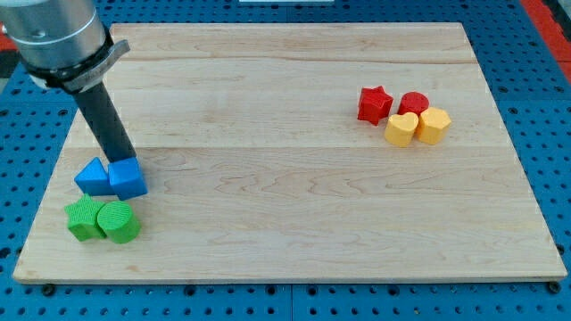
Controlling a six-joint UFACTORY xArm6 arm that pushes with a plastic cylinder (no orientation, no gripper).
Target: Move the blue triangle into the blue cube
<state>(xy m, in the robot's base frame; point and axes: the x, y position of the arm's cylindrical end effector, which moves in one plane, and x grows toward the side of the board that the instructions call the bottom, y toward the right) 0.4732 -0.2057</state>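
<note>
The blue triangle [91, 176] lies near the board's left edge, touching the blue cube [128, 179] on its right. My tip [121, 161] stands just above the two blue blocks in the view, at the seam between them and against the cube's top edge. The dark rod slants up to the view's top left.
A green star-like block [84, 219] and a green cylinder [119, 223] sit together just below the blue pair. At the view's upper right a red star [375, 104], a red cylinder [414, 102], a yellow heart [401, 130] and a yellow hexagon block [434, 126] cluster. The wooden board [294, 196] ends close to the blocks' left.
</note>
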